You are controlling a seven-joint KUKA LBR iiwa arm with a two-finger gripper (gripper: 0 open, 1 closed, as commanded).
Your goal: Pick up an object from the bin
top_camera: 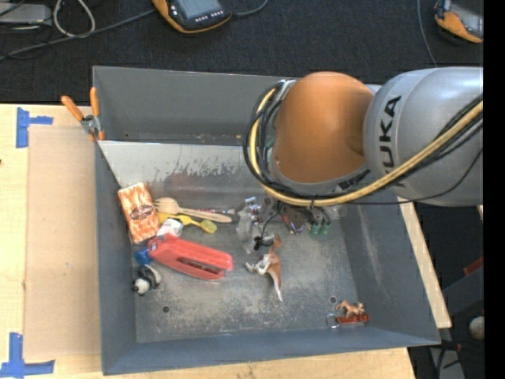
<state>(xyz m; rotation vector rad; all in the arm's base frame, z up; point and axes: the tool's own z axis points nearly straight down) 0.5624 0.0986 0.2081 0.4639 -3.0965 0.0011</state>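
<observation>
You are looking down at the claw (260,235) hanging low over the middle of the grey bin (173,105). It is sitting tucked beneath the arm's orange cover (319,129) and looping cables, and that clutter is masking it, so you cannot tell whether it is open or closed; nothing is showing as gripped. The wrist is pointing straight down, probably so the claw is meeting the bin floor from above. Nearest to it, a small brown toy animal (272,271) is lying on its side just below the claw in this view. I am judging it the likeliest pick, since it is lying free with bare floor around it. Against the left wall 1 loose heap is crowding together: a red plastic tool (192,259), a wooden spoon (193,211), a coppery foil packet (138,210) and a few smaller yellow, blue and black-and-white bits. These are touching or overlapping, which is likely making a clean grip harder there. 1 more small orange-brown toy (348,313) is sitting alone near the front right corner, well apart from the claw. By my reading, the pick is not yet made.
</observation>
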